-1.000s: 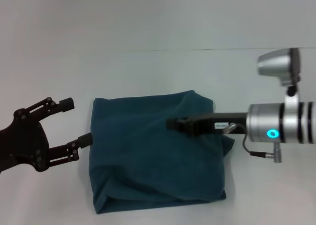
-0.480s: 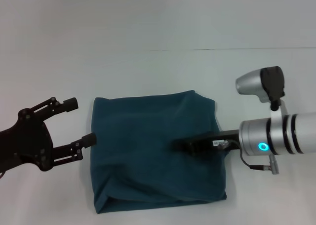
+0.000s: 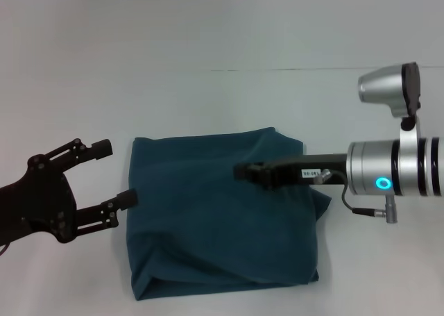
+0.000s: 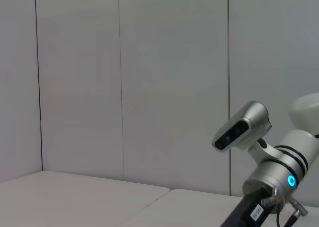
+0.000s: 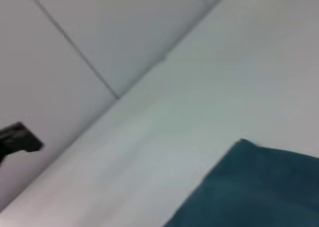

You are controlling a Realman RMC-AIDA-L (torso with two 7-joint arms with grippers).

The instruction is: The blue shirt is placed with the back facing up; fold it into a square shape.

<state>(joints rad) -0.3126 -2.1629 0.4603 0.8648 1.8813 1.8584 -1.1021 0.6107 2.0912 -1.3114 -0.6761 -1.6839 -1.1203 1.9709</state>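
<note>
**Squaring off the folded shirt**

The blue shirt lies on the white desk as a compact, nearly square bundle, plain side up, its near edge rolled over in a soft fold and its right edge puckered outward. The left gripper hangs just off the shirt's left edge, fingers spread wide and holding nothing, the lower fingertip well above the cloth's height. The right gripper reaches in from the right over the middle of the bundle; its fingers are closed, but from here I cannot tell whether they press the fabric or float above it.

The folding looks close to done, and what seems left is tidying. To do that well, I judge the right arm should smooth outward toward the bulging right side rather than drag across the centre, since thick cotton layers slide over each other easily. The left gripper would best steady the left edge lightly while that happens. Any lift-off should be straight up, so no fingertip snags a layer.
</note>
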